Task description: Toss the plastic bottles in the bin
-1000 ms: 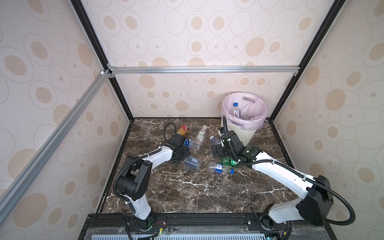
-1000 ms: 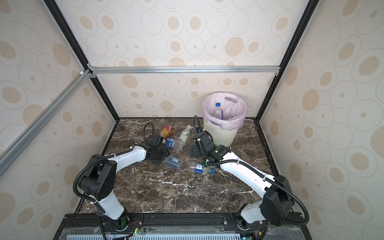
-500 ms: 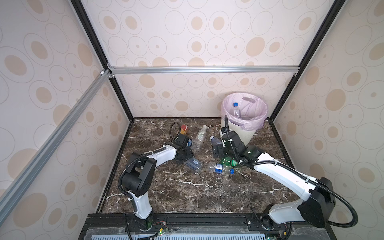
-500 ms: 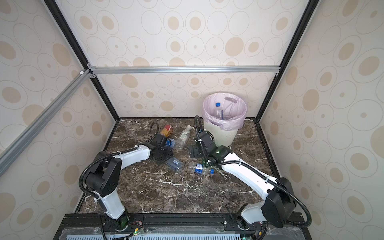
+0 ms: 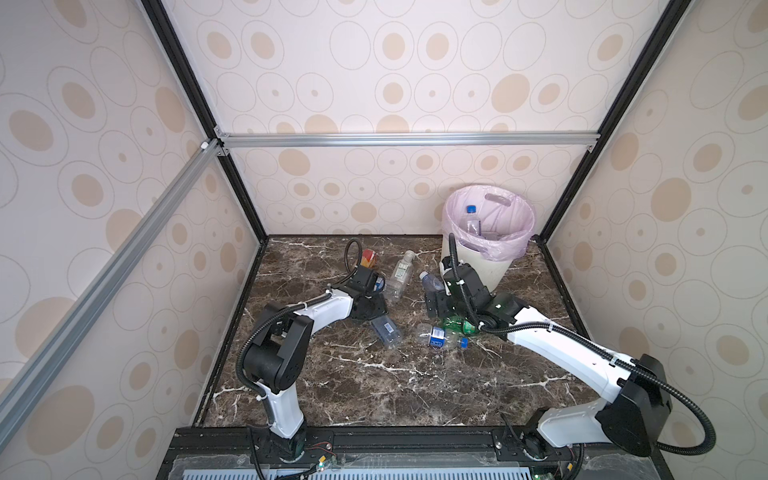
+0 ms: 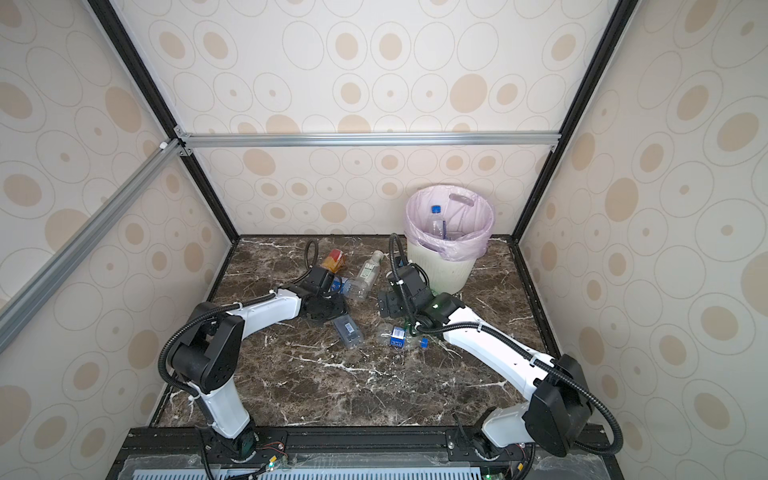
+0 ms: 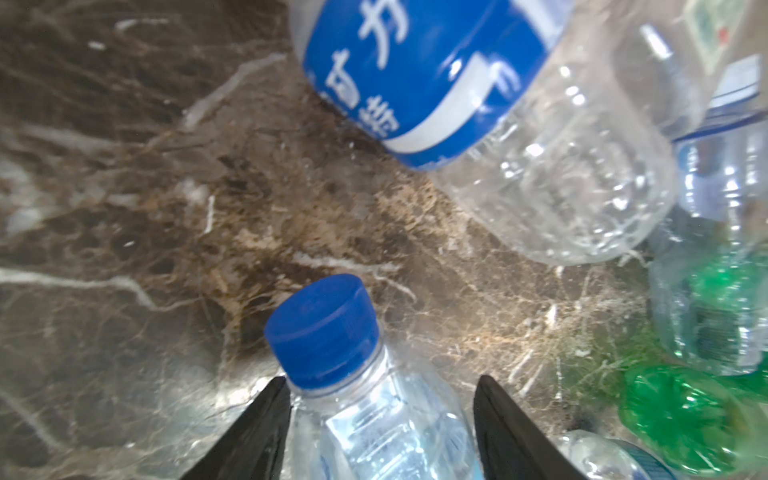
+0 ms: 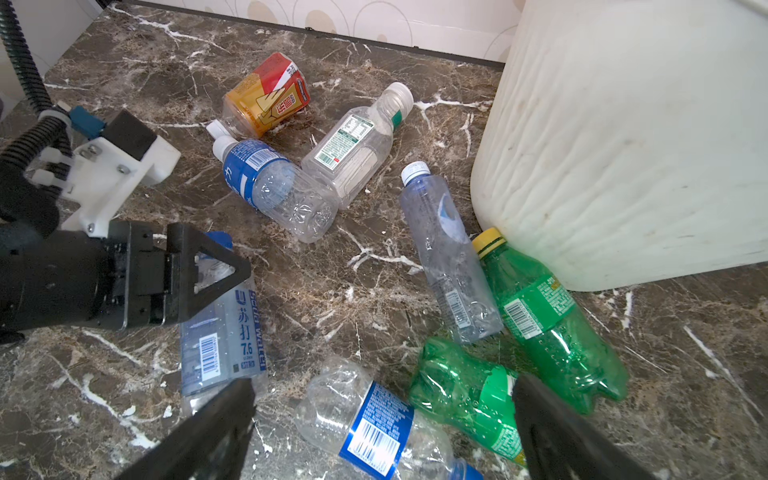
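Marble floor (image 8: 353, 299): eight bottles (image 8: 274, 187), two green; one bin (image 8: 623, 145).

Both top views: high front, angled down, whole scene. Wrist views: close above tabletop (image 7: 124, 216), sharing green bottles (image 8: 552, 328).

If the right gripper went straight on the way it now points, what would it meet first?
Most likely the crushed clear blue-labelled bottle, framed between the right gripper's open jaws; the crushed green bottle lies close beside it. Depth is uncertain.
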{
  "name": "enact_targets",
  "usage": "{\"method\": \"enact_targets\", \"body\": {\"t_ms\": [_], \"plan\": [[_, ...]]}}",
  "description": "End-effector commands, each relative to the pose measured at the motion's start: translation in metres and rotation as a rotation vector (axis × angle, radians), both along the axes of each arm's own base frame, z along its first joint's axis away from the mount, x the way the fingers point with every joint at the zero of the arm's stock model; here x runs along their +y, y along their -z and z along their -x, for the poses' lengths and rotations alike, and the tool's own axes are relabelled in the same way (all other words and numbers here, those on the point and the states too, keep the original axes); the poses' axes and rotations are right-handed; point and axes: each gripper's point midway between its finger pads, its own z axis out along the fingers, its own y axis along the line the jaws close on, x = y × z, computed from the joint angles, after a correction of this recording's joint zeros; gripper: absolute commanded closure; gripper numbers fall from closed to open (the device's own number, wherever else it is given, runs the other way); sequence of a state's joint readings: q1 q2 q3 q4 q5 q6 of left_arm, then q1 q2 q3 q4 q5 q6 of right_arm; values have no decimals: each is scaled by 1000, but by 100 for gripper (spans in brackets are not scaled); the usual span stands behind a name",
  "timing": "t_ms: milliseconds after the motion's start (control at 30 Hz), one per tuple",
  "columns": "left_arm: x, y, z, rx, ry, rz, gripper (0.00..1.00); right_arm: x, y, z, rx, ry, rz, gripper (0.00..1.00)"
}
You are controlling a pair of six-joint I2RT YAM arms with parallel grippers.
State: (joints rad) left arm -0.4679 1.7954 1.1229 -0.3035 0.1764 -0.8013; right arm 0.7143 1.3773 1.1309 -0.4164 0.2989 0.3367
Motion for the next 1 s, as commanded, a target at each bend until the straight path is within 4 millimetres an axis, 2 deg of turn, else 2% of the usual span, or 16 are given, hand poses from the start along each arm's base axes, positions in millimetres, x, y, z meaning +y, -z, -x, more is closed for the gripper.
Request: {"method": "enact_targets", "body": {"t_ms": [0, 300, 567, 667, 967], "plan": [[-11, -16, -5, -77, 88, 22, 29, 2, 1, 1, -5, 5, -12, 0], [-10, -10, -3, -68, 175, -118, 26, 1, 3, 2, -5, 12, -12, 0], [-9, -19, -6, -102, 233, -278, 25, -2, 6, 4, -9, 18, -15, 0], [-7, -16, -4, -85, 252, -316, 25, -4, 5, 4, -17, 20, -14, 0], [13, -20, 3, -73, 214, -407, 24, -5, 6, 5, -21, 17, -12, 0]]}}
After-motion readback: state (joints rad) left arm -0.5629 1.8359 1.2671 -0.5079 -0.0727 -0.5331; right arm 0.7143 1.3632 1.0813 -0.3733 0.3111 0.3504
